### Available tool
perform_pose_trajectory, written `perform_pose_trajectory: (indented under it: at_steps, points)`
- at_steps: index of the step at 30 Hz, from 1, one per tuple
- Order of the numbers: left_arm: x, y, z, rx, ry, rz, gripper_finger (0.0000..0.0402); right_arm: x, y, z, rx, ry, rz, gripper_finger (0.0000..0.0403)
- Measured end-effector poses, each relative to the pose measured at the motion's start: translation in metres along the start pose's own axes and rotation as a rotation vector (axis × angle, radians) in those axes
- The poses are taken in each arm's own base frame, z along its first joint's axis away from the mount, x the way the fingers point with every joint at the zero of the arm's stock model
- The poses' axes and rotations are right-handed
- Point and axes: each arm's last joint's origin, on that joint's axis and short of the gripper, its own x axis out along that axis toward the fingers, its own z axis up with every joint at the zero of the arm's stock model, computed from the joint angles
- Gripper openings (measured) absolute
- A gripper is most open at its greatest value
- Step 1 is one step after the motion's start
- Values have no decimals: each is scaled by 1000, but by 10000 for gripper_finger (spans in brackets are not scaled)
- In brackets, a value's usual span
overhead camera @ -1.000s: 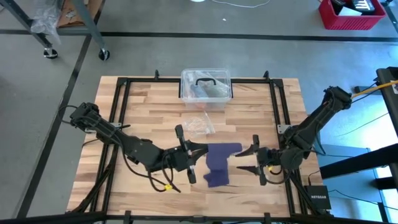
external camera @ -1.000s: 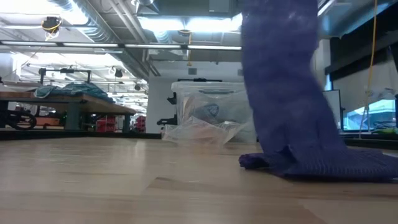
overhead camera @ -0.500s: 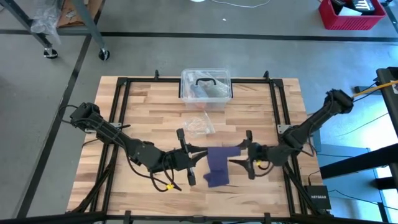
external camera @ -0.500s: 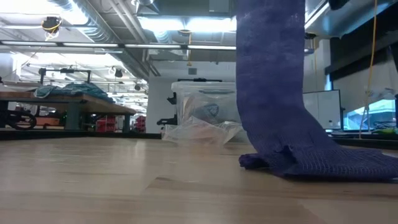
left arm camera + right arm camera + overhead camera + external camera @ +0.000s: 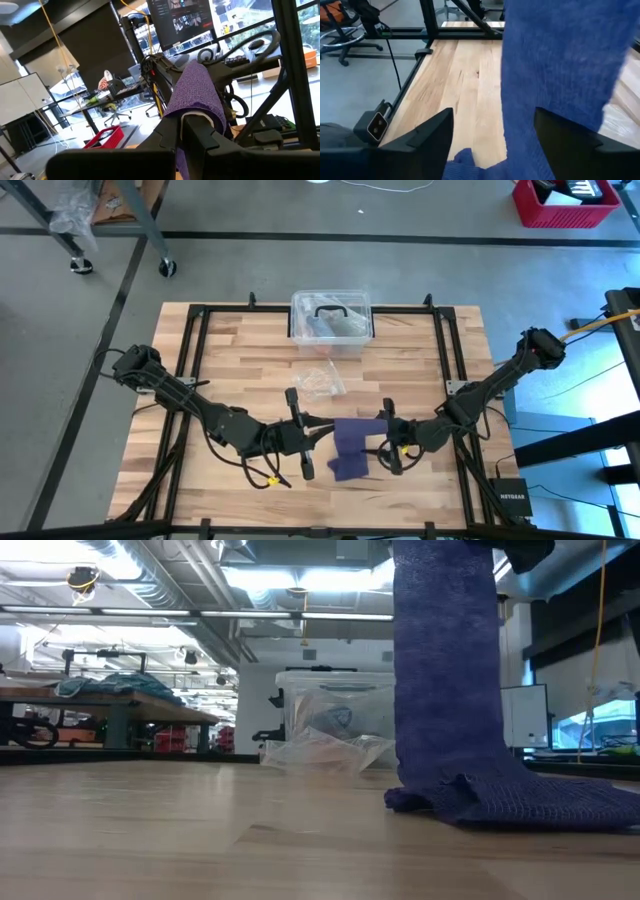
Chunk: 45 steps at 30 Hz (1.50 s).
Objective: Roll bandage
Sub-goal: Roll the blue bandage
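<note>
Navy bandage (image 5: pixel 349 448): hanging from the left jaws, its lower end pooling on the counter (image 5: pixel 250 360)
Left gripper (image 5: pixel 318 428): jaws pinching the bandage's top
Right gripper (image 5: pixel 384 442): jaws standing wide beside the hanging strip
Wrapper (image 5: pixel 318 383): lying farther back
Box (image 5: pixel 332 321): sitting at the far edge

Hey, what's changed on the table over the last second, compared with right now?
The right claw slid in toward the bandage and opened wider; its fingers now flank the hanging strip. The left claw stayed shut on the bandage's raised end, barely shifting. The clear box and the plastic wrapper stayed where they were.
</note>
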Motion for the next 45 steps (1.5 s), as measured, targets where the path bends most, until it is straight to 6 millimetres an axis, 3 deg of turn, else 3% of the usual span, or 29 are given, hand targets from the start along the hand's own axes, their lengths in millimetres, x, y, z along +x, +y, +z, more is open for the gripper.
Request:
perform_pose_trajectory:
  at_steps: [18, 27, 32, 45]
  points:
    - [-2, -2, 1, -17, -5, -19, 3, -2, 1, 7, -102, -121, -59, 235]
    - [0, -4, 0, -30, -43, -94, 3, -1, -5, -13, -72, -198, -70, 220]
    - [9, -4, -8, -32, -22, -79, 3, -1, -6, -16, -64, -220, -66, 220]
    - [10, -3, -9, -24, -24, -75, 3, 0, -5, -20, -39, -176, -7, 220]
